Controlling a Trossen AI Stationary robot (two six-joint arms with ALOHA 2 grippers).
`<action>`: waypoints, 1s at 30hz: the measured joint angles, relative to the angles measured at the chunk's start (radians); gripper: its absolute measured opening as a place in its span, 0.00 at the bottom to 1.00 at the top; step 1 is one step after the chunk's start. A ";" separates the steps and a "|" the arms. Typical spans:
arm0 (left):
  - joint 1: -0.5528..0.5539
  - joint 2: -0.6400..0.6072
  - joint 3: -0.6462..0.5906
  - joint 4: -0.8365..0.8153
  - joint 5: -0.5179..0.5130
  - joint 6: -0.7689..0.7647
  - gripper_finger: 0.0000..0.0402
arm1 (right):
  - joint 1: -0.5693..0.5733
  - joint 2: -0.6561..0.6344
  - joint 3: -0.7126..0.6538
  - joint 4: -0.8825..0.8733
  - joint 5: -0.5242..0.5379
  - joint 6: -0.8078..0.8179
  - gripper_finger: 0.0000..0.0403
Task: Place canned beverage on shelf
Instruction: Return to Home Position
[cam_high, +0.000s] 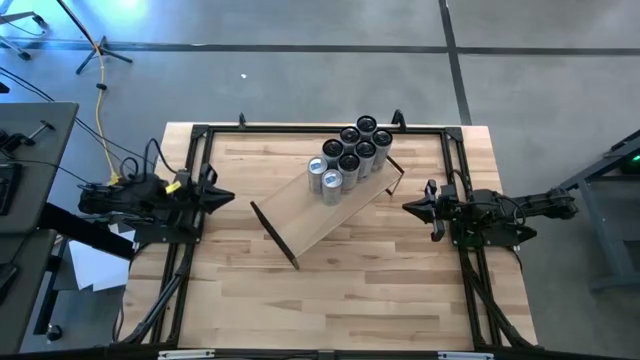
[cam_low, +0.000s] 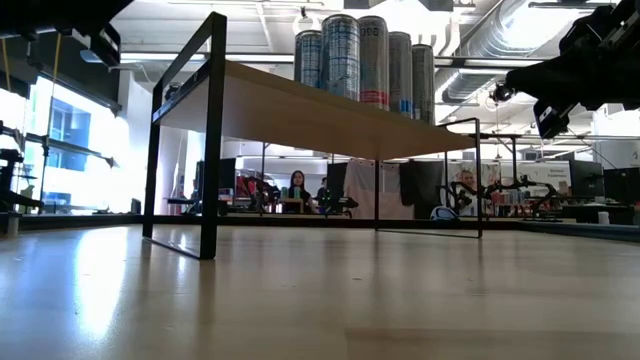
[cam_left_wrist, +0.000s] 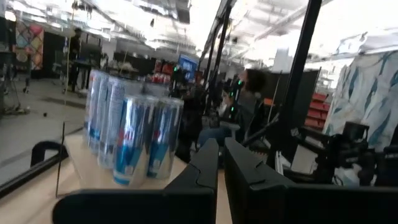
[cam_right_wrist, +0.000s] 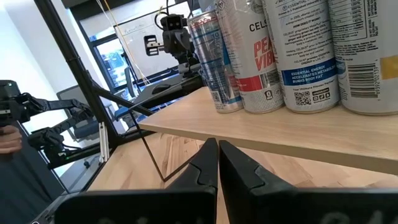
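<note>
Fingers of the left pincer press together, with only a thin seam between them in its wrist view. The right pincer is closed the same way, and neither holds anything. Both hang over the striped butcher-block tabletop at opposite sides, tips pointing toward each other. Between them the shelf stands slantwise on its black brackets, one short end ahead of the left pincer, the other just ahead of the right pincer. The cans stand upright in a tight cluster on the end nearer the right pincer, well apart from the left one. The blue-and-silver cans are on the side toward the left pincer, and the white cans with pink lettering stand beyond them. A black frame rims the table. Past it lies a grey floor, and under the board the low view shows a workshop with seated people and ducts overhead. The right wrist view cuts the cans off at the top, and the left wrist view is too blurred to read any label
</note>
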 joint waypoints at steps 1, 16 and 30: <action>0.000 0.000 0.000 -0.014 0.000 -0.001 0.00 | 0.000 0.000 0.000 0.000 0.000 0.000 0.00; 0.000 0.000 -0.099 0.180 0.043 -0.035 0.00 | 0.000 0.000 0.000 0.000 0.000 0.000 0.00; 0.089 0.002 -0.227 0.198 0.055 -0.071 0.00 | 0.000 0.000 0.000 0.000 0.000 0.000 0.00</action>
